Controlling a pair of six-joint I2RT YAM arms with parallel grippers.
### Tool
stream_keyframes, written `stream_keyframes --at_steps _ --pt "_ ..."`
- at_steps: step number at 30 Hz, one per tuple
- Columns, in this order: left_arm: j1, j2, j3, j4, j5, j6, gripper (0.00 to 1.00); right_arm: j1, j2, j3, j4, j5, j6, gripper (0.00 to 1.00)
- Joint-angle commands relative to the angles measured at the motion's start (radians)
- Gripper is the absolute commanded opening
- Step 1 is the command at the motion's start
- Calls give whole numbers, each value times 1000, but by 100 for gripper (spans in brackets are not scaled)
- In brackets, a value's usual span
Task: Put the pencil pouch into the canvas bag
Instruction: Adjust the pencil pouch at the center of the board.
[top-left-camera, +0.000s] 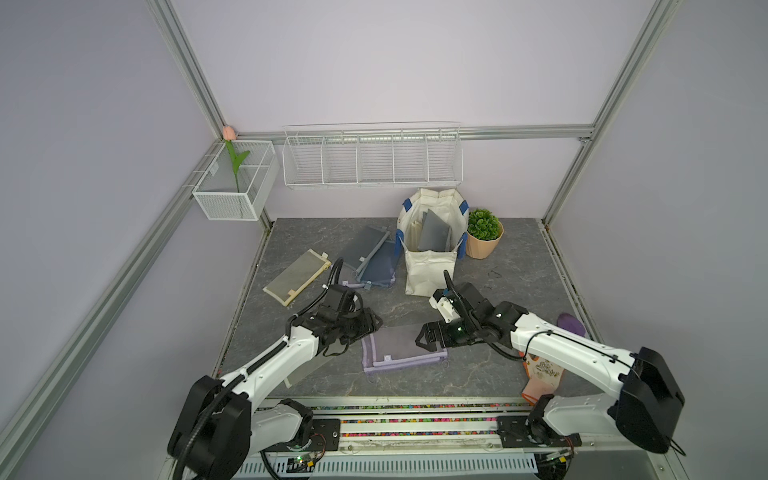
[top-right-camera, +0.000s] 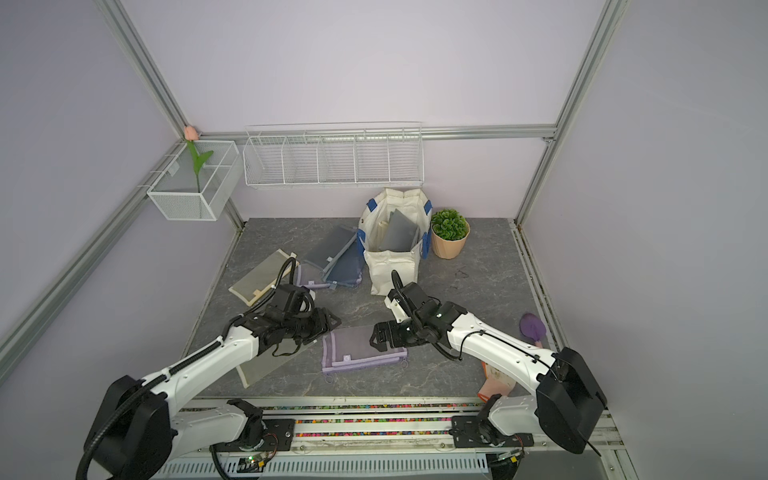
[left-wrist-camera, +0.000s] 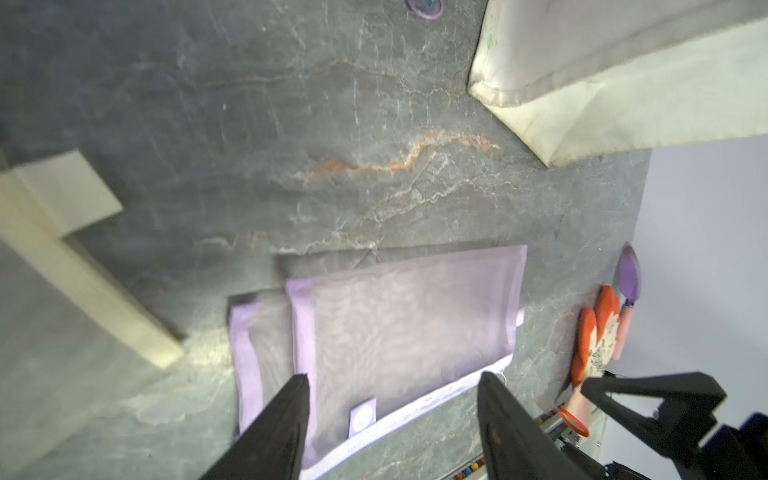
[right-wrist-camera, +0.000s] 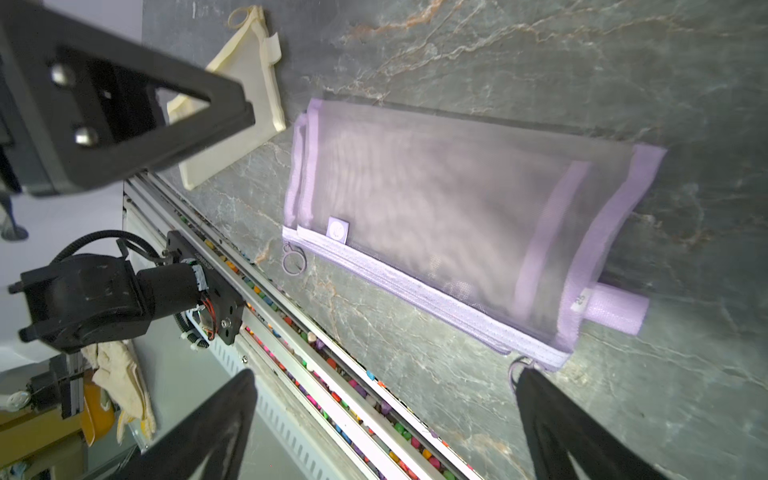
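Across the grey marbled table (top-left-camera: 519, 286), the biggest thing is the canvas bag (top-left-camera: 428, 274). It stands upright toward the back with its mouth open, and a grey pouch (top-left-camera: 434, 232) stands on end inside it. A potted plant (top-left-camera: 483, 232) sits just beside its right side.

Both arms reach in from the front edge and meet low over the near middle of the table. The left gripper (top-left-camera: 374, 322) has its jaws parted and holds nothing. In its wrist view the left gripper's (left-wrist-camera: 392, 376) two black fingers stand over the zip side of the pencil pouch (left-wrist-camera: 407, 324), one near each end. I cannot tell whether they touch the mesh. The right gripper (top-left-camera: 419, 340) is spread wide and empty at the pouch's right end. In its wrist view the right gripper (right-wrist-camera: 386, 372) has one fingertip close to the zip corner, with the pouch (right-wrist-camera: 436, 216) stretching away ahead of it.

The pencil pouch (top-left-camera: 399, 347), lilac see-through mesh with a zip along its near edge, lies flat on the table between the two grippers. It is well in front of the bag and not in it. A second lilac border shows along its left end, as if another layer lies underneath.

A cream mesh pouch (top-left-camera: 297, 276) lies off to the left, apart from it. Smallest of all, a zip ring (right-wrist-camera: 293, 259) rests on the stone beside the zip edge.
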Motion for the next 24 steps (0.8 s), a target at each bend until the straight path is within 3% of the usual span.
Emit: stream_keyframes --at_steps 1,4,8,18,24 --pt "10 139 102 -46 -3 140 65 22 65 4 1 -69 -44 99" --pt "11 282 198 -72 30 205 66 41 127 -12 53 -82 -36 98" --pt "10 356 238 -57 53 227 66 47 173 -58 110 -79 1 98" --pt "-3 338 146 -22 112 204 65 9 326 9 111 -11 -4 99" --pt "-46 289 83 22 126 144 57 -54 377 62 89 17 -19 98"
